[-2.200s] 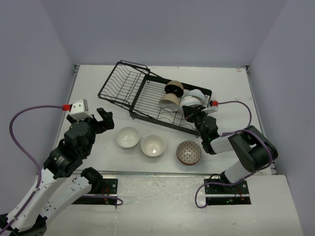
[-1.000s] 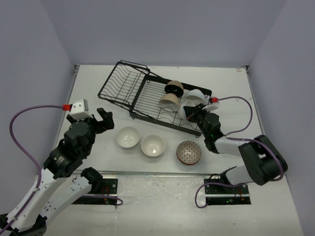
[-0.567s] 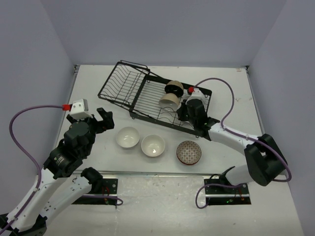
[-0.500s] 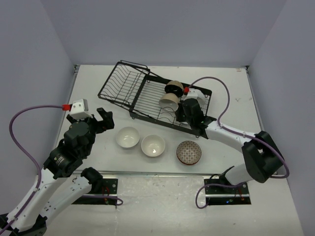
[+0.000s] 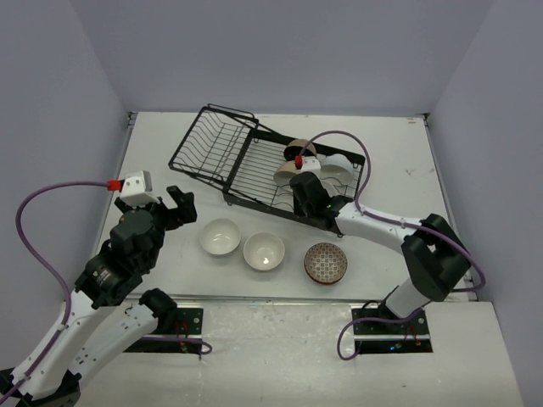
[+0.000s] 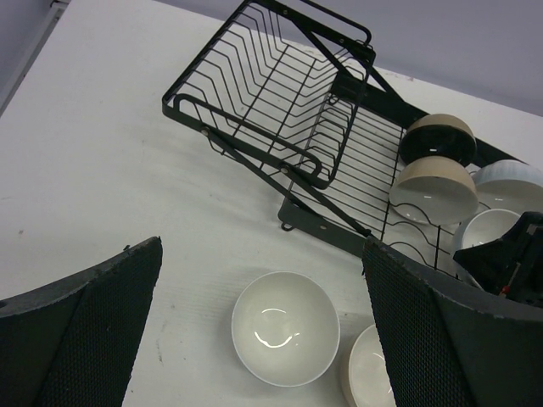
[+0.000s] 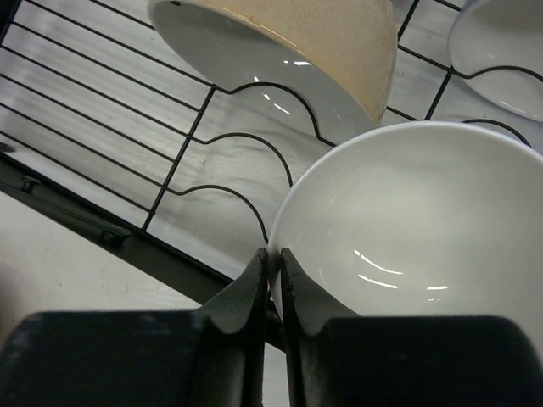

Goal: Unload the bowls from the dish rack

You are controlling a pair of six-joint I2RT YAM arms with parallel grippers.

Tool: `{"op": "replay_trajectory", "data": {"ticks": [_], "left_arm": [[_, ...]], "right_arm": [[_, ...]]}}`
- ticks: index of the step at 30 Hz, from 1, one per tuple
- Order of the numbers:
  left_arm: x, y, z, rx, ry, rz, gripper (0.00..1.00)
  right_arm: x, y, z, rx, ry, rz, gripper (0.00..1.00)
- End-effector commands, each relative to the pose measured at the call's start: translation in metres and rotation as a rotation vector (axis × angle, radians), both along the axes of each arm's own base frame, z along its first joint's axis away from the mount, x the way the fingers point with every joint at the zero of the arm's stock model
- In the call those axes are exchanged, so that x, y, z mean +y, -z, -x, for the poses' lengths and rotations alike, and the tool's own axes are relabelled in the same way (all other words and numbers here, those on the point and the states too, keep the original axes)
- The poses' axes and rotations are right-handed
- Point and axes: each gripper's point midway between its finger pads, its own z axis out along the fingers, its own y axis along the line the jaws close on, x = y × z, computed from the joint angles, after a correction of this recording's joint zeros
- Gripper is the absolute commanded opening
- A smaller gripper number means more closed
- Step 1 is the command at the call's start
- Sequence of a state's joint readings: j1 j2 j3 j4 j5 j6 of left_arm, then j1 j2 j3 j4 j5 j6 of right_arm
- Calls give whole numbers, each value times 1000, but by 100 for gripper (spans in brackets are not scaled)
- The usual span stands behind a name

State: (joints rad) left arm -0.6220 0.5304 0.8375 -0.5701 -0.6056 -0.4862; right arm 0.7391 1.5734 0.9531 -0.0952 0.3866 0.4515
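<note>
Tool: right gripper, fingers drawn almost together with only a thin slit between them, the near rim of a white bowl pinched in that slit.
Grasp: one finger lies outside the bowl wall and the other just inside it; the contact is at the rim only, at the edge nearest the wrist.
Bearing of bowl from tool: the body of the white bowl lies ahead of the fingertips and off to their right, with its open face turned toward the wrist camera.
Seat of bowl: it stands on edge in a wavy ridge of the dish rack, whose low front bar passes just under the fingers.
Nearest neighbours: a beige bowl stands just beyond the fingertips, close to the held rim. Another white bowl is ahead and farther right. A black-inside bowl sits past the beige one.
Behind the tool: three unloaded bowls stand upright on the table, well apart from the rack, with the patterned bowl nearest and two white bowls beyond it to the left.
Far side: left gripper, jaws spread wide and holding nothing, hovers over the table well away from the rack's bowl section.
Nearer arm: the right, judged by its contact with the bowl.
Governing relation: the bowl probably has to rise out of the ridge before it comes back toward the wrist, and away from the beige bowl.
Risk: a rim pinch may let the bowl swing or slip.
</note>
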Motion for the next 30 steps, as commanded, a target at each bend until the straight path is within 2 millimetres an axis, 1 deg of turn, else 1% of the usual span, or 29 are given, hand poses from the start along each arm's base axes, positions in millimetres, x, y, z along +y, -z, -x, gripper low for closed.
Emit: {"op": "replay_trajectory", "data": {"ticks": [1, 3, 7, 8, 9, 10, 11, 12, 13, 14, 15, 16, 17, 21, 22, 24, 25, 27, 28, 29, 30], "left_arm": [[2, -8, -3, -33, -7, 5, 100], [2, -9, -2, -34, -6, 5, 100], [1, -9, -2, -34, -3, 5, 100], [1, -9, -2, -34, -3, 5, 100], [2, -9, -2, -34, -5, 5, 100], [1, -9, -2, -35, -3, 6, 100], [1, -9, -2, -35, -3, 6, 100], [1, -8, -2, -33, -5, 4, 100], [1, -9, -3, -35, -2, 6, 100], [1, -9, -3, -34, -3, 5, 100], [1, -8, -2, -33, -2, 3, 100], [1, -8, -3, -31, -3, 2, 100], [1, -8, -3, -33, -2, 3, 100], [2, -10, -2, -38, -8, 8, 100], [3, -10, -2, -39, -13, 9, 100], [5, -10, -1, -41, -21, 12, 100], [5, -10, -1, -42, -22, 11, 100], [6, -10, -1, -41, -26, 11, 100], [6, -11, -1, -42, -27, 12, 100], [6, -11, -1, -41, -31, 15, 100], [10, -10, -1, -40, -47, 14, 100]], "right_arm": [[-30, 31, 15, 98, 44, 171, 18], [-29, 32, 15, 105, 41, 174, 23], [-28, 39, 17, 126, 38, 183, 25], [-29, 40, 17, 130, 40, 186, 24], [-29, 41, 17, 131, 39, 189, 13], [-29, 38, 17, 124, 44, 186, 5], [-30, 36, 17, 117, 48, 186, 0], [-31, 33, 18, 113, 50, 190, 0], [-29, 24, 18, 95, 49, 185, 0], [-30, 19, 18, 85, 52, 190, 0], [-34, 13, 20, 72, 67, 211, 0], [-31, 4, 21, 53, 63, 208, 0], [-31, -10, 22, 26, 64, 192, 0], [-32, -47, 24, -59, 61, 174, 0], [-26, -57, 24, -82, 45, 167, 0], [-22, -71, 24, -118, 21, 194, 0], [-11, -85, 25, -145, -2, 185, 0], [-1, -93, 27, -155, -40, 209, 0], [5, -102, 25, -168, -50, 200, 0], [11, -104, 27, -167, -72, 204, 0], [24, -109, 29, -178, -121, 211, 0]]}}
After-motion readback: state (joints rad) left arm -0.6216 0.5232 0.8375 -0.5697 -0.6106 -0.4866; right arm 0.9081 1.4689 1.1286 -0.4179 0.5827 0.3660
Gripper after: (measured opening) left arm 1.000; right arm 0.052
